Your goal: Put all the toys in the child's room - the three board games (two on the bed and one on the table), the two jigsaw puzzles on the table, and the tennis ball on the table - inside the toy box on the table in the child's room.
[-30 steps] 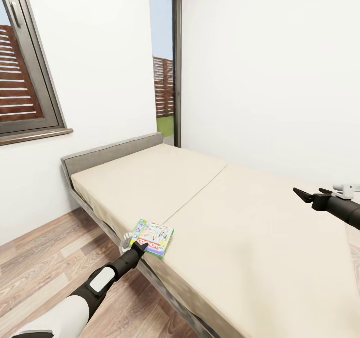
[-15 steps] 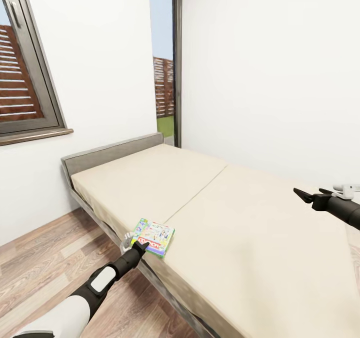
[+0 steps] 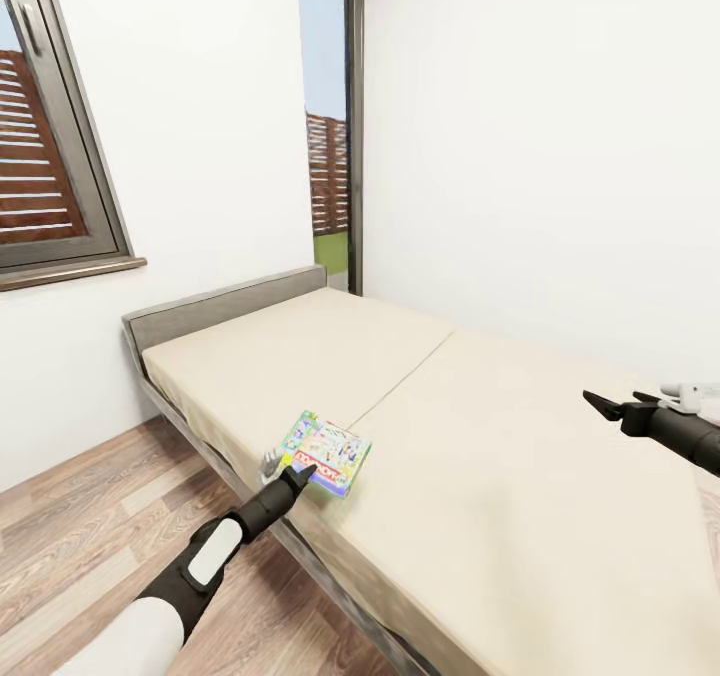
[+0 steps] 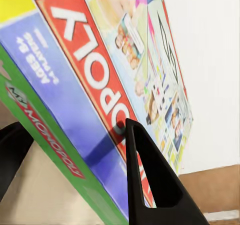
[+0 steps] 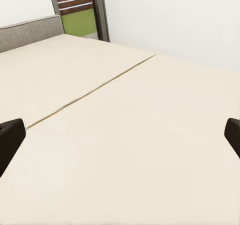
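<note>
left gripper [image 3: 292, 474] clamped on Monopoly box [image 3: 331, 450] edge, box lifted off bed [image 3: 480, 456]; right gripper [image 3: 600, 403] spread apart

Flat green-edged board game box [image 3: 329, 452] with red Monopoly banner, blue panel and family photos on the lid, low and left of centre in the head view, tilted up off the bed's near edge, pinched between left gripper [image 3: 288, 469] fingers
</note>
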You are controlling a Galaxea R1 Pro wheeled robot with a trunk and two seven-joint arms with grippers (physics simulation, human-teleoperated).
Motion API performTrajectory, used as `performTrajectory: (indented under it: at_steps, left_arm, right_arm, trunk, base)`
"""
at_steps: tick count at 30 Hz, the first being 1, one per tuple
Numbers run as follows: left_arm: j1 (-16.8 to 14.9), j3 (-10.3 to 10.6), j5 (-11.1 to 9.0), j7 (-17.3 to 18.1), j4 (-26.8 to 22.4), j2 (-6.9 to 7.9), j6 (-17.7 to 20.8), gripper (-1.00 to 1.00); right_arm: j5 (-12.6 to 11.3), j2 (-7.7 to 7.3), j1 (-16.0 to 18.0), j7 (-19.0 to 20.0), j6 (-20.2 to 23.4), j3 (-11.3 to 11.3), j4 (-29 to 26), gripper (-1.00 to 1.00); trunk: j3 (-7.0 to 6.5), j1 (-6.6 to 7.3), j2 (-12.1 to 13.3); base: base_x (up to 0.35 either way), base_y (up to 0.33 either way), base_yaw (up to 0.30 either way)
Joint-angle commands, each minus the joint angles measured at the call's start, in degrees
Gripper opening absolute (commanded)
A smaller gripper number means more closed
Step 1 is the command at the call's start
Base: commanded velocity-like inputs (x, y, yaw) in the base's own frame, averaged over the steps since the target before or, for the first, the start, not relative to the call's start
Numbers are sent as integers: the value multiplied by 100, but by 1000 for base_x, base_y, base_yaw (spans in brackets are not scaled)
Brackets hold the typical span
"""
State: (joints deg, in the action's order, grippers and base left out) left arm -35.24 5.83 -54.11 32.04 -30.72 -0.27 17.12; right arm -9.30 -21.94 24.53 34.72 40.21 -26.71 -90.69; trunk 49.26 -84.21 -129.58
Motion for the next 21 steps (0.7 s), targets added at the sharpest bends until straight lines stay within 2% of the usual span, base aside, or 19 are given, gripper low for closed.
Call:
performTrajectory:
  at_steps: [1,2,3,8,9,15,21]
  left_arm:
    - [68,130,-55,-52,-249,-1,106,-100]
    - [233,345,-71,-236,-767,-10,235,-100]
    - [233,345,-71,-236,-767,-10,235,-100]
    - [625,623,-101,-955,-1925,-38,441,-100]
    - [625,623,-101,-955,-1925,-38,441,-100]
    - [872,734,-106,-1525,-2619,-111,696,-100]
    - [1105,734,-140,-1927,-2849,-185,885,-100]
  right_arm:
    - [-31,35,-13,7,41,12,0,100]
    - [-22,143,-37,8,39,63,2,100]
    - [-22,143,-37,8,39,63,2,100]
    - [9,386,-61,8,27,144,27,100]
    - [9,386,-61,8,27,144,27,100]
    - [7,476,-68,13,15,142,45,100]
    - [-27,496,-70,29,17,135,59,100]
  trunk:
    - [6,1,-2]
    - [6,1,-2]
    - [6,1,-2]
    - [6,1,-2]
    - [6,1,-2]
    - [6,1,-2]
    - [6,1,-2]
  base:
    - [0,0,0]
    - [0,0,0]
    - [0,0,0]
    - [0,0,0]
    - [0,0,0]
    - [0,0,0]
    - [0,0,0]
